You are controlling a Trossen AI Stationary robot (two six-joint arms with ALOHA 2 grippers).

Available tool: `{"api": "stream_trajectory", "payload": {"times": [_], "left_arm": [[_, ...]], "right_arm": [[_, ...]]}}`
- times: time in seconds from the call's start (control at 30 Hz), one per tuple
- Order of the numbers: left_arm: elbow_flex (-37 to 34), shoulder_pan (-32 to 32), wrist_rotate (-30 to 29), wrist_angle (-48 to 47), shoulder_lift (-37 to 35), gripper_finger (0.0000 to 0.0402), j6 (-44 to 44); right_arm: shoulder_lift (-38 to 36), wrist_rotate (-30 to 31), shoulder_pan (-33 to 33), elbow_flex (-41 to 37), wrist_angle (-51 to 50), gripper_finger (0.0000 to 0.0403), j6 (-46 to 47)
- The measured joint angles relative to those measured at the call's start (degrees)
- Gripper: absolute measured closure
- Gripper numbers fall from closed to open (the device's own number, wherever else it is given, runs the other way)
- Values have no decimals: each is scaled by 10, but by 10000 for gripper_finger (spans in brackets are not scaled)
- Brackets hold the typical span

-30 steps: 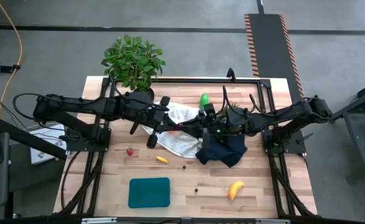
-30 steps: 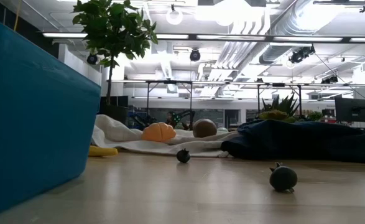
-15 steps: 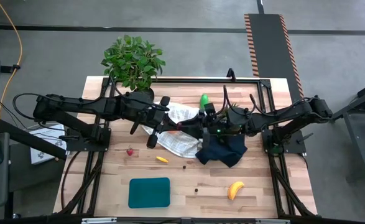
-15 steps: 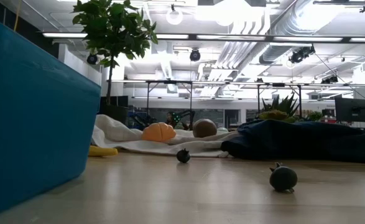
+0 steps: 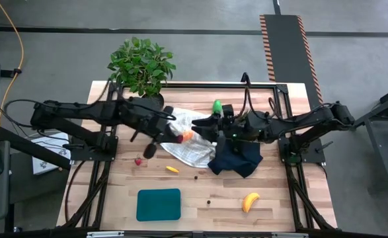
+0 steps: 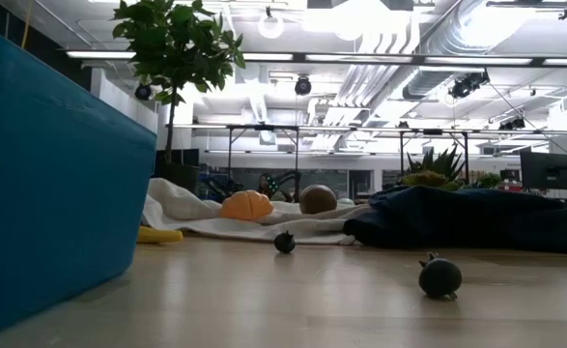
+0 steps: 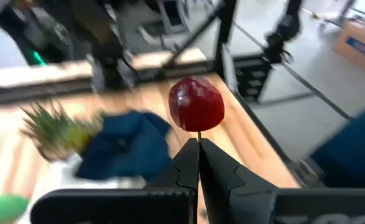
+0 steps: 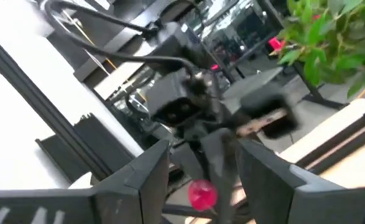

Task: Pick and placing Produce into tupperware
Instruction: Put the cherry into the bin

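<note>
Moved: both arms have shifted over the white cloth (image 5: 192,151) since a second ago. The right gripper's (image 5: 203,123) fingers have spread, and the left arm has pulled a little toward its own side.
Tupperware (image 5: 158,204): teal, at the near edge, left of centre. I can't see inside it from table height.
Banana (image 5: 250,201): near edge on the right, well apart from the tupperware.
Dark bits: one (image 5: 209,202) lies between the tupperware and the banana, and another (image 5: 196,177) lies farther in. Both sit on bare wood.
Yellow bit (image 5: 172,169): on the wood, just short of the white cloth.
Red bit (image 5: 139,160): on the wood, left of the white cloth.
Navy cloth (image 5: 236,158): crumpled at mid-table, right of the white cloth and touching it.
Orange piece (image 6: 247,205): on the white cloth.
Kiwi (image 6: 318,199): on the white cloth, just beside the orange piece.
Left gripper (image 7: 199,144): above the white cloth, clamped on the thin stem of a red piece (image 7: 196,104), which is held clear of the table.
Right gripper: fingers (image 8: 151,168) apart with nothing between them. It faces the left gripper from close by.
Green piece (image 5: 217,106): on the table at the far side, behind the right gripper.
Plant (image 5: 141,63): far left corner.
</note>
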Motion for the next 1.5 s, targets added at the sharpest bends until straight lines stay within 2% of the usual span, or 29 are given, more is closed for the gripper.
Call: {"api": "stream_trajectory", "payload": {"times": [0.13,0.27,0.53,0.77,1.03,1.23,1.5], "left_arm": [[35,-5,12,-133,-18,401,-12],[60,-29,9,-226,-23,401,-31],[70,-132,-34,-313,-23,401,-120],[70,-212,-82,-324,-9,401,-245],[70,-296,-105,-298,67,401,-386],[69,-345,-107,-272,146,401,-445],[70,-364,-106,-220,235,401,-488]], "right_arm": [[-38,0,-1,0,-103,226,-9],[-73,-2,0,0,-224,226,6],[-98,-33,22,0,-393,226,80],[-96,-34,49,-1,-498,226,126],[-94,-51,97,-1,-506,226,142],[-93,-31,146,-1,-518,226,158],[-93,5,196,-1,-525,226,168]]}}
